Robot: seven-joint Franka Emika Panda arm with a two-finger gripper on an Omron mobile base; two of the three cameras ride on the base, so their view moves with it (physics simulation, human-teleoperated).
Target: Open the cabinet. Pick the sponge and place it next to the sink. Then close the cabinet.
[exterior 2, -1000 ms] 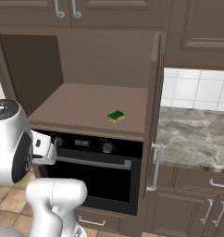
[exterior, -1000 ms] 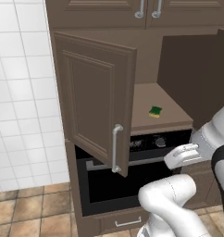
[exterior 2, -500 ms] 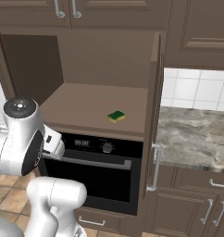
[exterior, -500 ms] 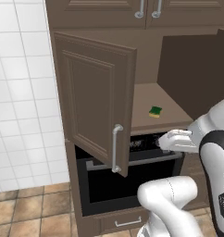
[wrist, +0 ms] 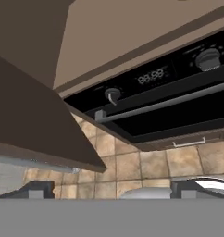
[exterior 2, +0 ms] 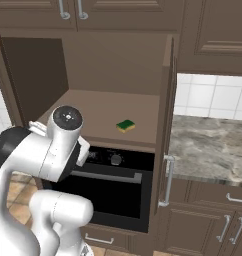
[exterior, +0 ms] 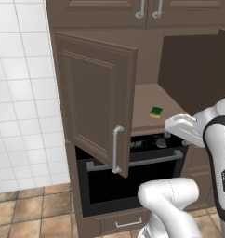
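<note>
On the shelf [exterior 2: 100,112], sponge [exterior 2: 125,125] flat, skewed.

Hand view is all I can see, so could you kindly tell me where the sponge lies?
Observer: The sponge lies flat on the cabinet shelf, near its front edge, above the oven.
Operator: Thank you. Are both doors open?
Observer: Yes, the left door and the right door both stand swung out.
Operator: Is there a surface nearby for setting things down?
Observer: A marbled grey counter runs off to the right, beyond the right door.
</note>
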